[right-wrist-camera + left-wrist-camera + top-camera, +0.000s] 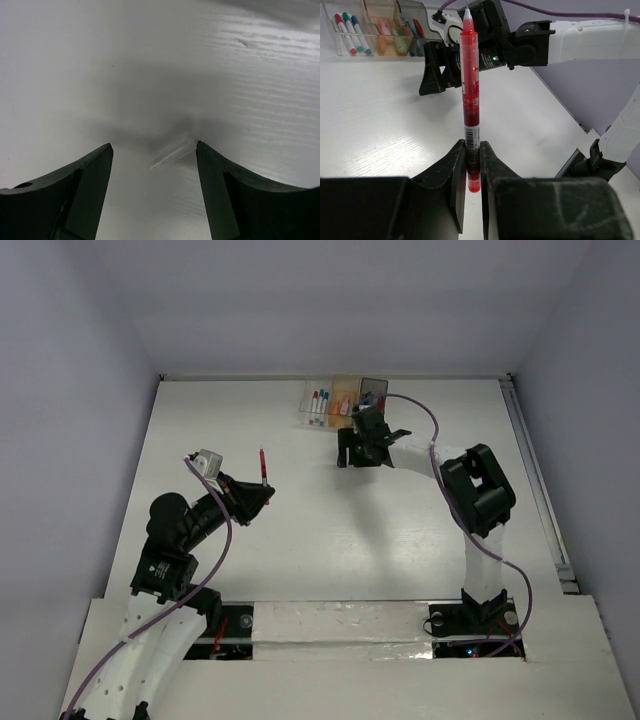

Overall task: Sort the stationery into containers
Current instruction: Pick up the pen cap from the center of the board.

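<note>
My left hand (472,150) is over the near-left part of the worktop (320,560). The pen (470,90) stands upright in it, lower end pinched between the fingers (457,170), tip pointing up. Far back, by the rear edge, three containers stand side by side in a row: left bin (307,410), middle bin (345,390), right bin (375,383). Markers (351,32) lie in the left bin. My right hand (358,452) hangs just in front of that row, right of centre, its fingers apart with worktop showing between them. The two hands are well apart, the left one nearer to me.
</note>
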Controlling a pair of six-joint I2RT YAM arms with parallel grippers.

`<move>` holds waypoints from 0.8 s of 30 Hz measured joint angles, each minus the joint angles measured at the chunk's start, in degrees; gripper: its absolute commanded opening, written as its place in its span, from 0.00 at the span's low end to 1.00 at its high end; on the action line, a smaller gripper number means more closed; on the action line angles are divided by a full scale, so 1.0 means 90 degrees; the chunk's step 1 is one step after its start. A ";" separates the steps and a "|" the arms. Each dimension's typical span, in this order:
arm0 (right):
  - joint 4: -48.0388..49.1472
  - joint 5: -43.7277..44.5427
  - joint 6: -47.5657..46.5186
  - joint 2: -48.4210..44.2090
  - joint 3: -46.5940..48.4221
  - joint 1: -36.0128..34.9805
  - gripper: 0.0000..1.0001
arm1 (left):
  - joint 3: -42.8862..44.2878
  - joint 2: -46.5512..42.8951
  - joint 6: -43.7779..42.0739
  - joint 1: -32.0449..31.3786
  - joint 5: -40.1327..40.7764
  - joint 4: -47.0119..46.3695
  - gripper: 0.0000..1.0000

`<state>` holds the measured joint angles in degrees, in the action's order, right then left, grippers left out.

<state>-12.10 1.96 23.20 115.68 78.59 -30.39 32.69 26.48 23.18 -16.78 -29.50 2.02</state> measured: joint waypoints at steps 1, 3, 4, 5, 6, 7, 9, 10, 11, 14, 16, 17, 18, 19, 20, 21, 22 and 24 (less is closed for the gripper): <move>-0.0024 -0.0063 -0.0044 0.0070 0.0100 0.0000 0.75 | 0.0000 0.0000 0.0000 0.0000 -0.0002 0.0000 0.00; -0.0036 -0.0172 -0.0117 0.0189 0.0267 0.0000 0.75 | 0.0000 0.0000 0.0000 0.0000 -0.0002 0.0000 0.00; -0.0036 -0.0248 -0.0165 0.0240 0.0345 0.0000 0.77 | 0.0000 0.0000 0.0000 0.0000 -0.0002 0.0000 0.00; -0.0029 -0.0323 -0.0216 0.0282 0.0398 0.0000 0.77 | 0.0000 0.0000 0.0000 0.0000 -0.0002 0.0000 0.00; -0.0034 -0.0386 -0.0262 0.0311 0.0444 0.0000 0.78 | 0.0000 0.0000 0.0000 0.0000 -0.0002 0.0000 0.00; -0.0032 -0.0459 -0.0304 0.0330 0.0481 0.0002 0.79 | 0.0000 0.0000 0.0000 0.0000 -0.0002 0.0000 0.00; -0.0032 -0.0554 -0.0357 0.0342 0.0510 0.0005 0.80 | 0.0000 0.0000 0.0000 0.0000 -0.0002 -0.0002 0.00; -0.0034 -0.0559 -0.0379 0.0342 0.0510 0.0005 0.81 | 0.0000 0.0000 0.0000 0.0000 -0.0002 0.0000 0.00; -0.0034 -0.0549 -0.0391 0.0342 0.0510 0.0005 0.82 | 0.0000 0.0000 0.0002 0.0000 -0.0002 0.0000 0.00; -0.0063 -0.0369 -0.0396 0.0330 0.0510 0.0005 0.82 | 0.0000 0.0000 0.0000 0.0000 -0.0002 0.0000 0.00; -0.0148 -0.0189 -0.0396 0.0306 0.0510 0.0005 0.78 | 0.0000 0.0000 0.0000 0.0000 -0.0002 0.0000 0.00; -0.0199 -0.0109 -0.0393 0.0284 0.0510 0.0005 0.77 | 0.0000 0.0000 0.0002 0.0000 -0.0002 0.0000 0.00; -0.0265 -0.0039 -0.0389 0.0267 0.0510 0.0005 0.75 | 0.0000 0.0000 0.0000 0.0000 -0.0002 0.0000 0.00; -0.0328 0.0029 -0.0386 0.0238 0.0510 0.0005 0.67 | 0.0000 -0.0002 0.0000 0.0000 -0.0005 0.0000 0.00; -0.0374 0.0083 -0.0376 0.0226 0.0510 0.0005 0.65 | 0.0000 -0.0005 0.0000 0.0000 -0.0002 0.0000 0.00; -0.0427 0.0129 -0.0347 0.0219 0.0510 0.0005 0.63 | 0.0000 -0.0007 0.0000 0.0000 -0.0005 0.0000 0.00; -0.0469 0.0153 -0.0318 0.0219 0.0510 0.0005 0.62 | 0.0000 -0.0012 0.0002 0.0000 -0.0005 0.0000 0.00; -0.0559 0.0165 -0.0267 0.0219 0.0510 -0.0012 0.61 | 0.0000 -0.0017 0.0000 0.0000 -0.0005 0.0000 0.00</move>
<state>-17.12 3.44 20.80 117.64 83.18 -30.50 32.69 26.33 23.18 -16.78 -29.54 2.02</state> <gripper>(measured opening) 0.621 0.080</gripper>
